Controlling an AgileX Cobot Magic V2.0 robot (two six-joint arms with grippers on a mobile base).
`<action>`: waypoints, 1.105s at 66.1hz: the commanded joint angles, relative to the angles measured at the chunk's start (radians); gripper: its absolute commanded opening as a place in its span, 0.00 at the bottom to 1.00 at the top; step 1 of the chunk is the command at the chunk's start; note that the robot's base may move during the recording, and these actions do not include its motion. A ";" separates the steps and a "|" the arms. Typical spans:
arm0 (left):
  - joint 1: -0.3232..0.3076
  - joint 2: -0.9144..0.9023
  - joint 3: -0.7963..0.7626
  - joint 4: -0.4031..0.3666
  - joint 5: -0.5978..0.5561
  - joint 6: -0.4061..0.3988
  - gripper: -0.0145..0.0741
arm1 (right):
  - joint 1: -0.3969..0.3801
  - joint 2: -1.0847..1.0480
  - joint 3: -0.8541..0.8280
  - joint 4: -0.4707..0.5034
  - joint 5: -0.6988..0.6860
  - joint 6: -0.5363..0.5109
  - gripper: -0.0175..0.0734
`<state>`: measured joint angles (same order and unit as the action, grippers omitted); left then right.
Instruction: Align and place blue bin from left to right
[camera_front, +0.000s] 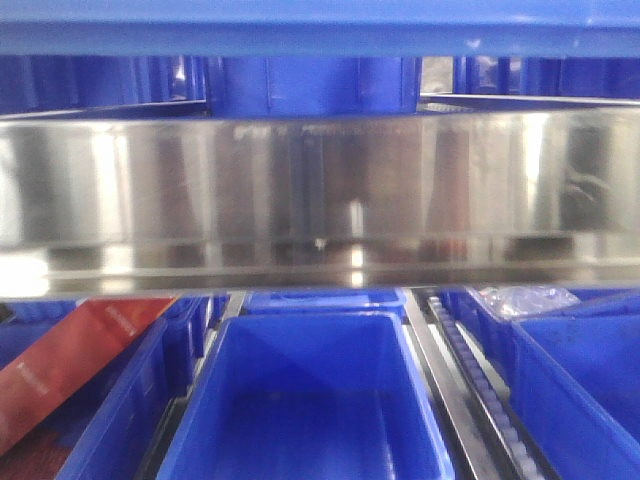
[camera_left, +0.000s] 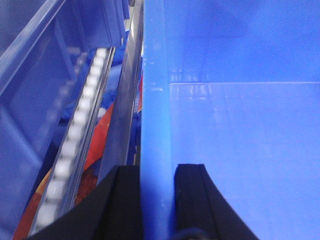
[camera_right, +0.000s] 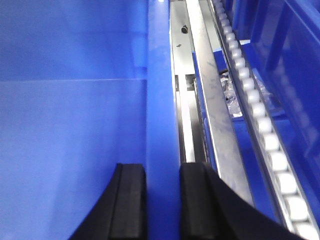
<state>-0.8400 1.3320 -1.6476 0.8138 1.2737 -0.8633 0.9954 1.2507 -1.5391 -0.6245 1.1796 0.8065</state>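
Observation:
The blue bin (camera_front: 310, 400) sits open-topped in the middle lane of the rack, between two steel rails. In the left wrist view my left gripper (camera_left: 157, 170) is shut on the bin's left wall, one black finger outside and one inside the bin (camera_left: 240, 140). On the opposite wall my right gripper (camera_right: 162, 167) is shut the same way, with the smooth inside of the bin (camera_right: 75, 125) to its left. Neither gripper shows in the front view.
A shiny steel shelf beam (camera_front: 320, 190) crosses above the bin, with more blue bins (camera_front: 310, 85) behind it. Roller tracks (camera_left: 75, 135) (camera_right: 260, 125) run along both sides. A red package (camera_front: 70, 360) lies left; a neighbouring bin (camera_front: 575, 385) and clear plastic (camera_front: 525, 298) lie right.

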 joint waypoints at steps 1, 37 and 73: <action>-0.020 -0.006 -0.010 0.002 -0.120 -0.002 0.04 | 0.013 -0.005 -0.010 -0.002 -0.231 0.003 0.12; -0.020 -0.006 -0.010 0.002 -0.120 -0.002 0.04 | 0.013 -0.005 -0.010 -0.002 -0.231 0.003 0.12; -0.017 0.005 -0.010 0.000 -0.122 -0.002 0.04 | -0.004 0.032 -0.010 -0.011 -0.093 0.003 0.12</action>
<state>-0.8400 1.3338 -1.6476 0.8138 1.2737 -0.8633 0.9934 1.2647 -1.5391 -0.6245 1.1861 0.8065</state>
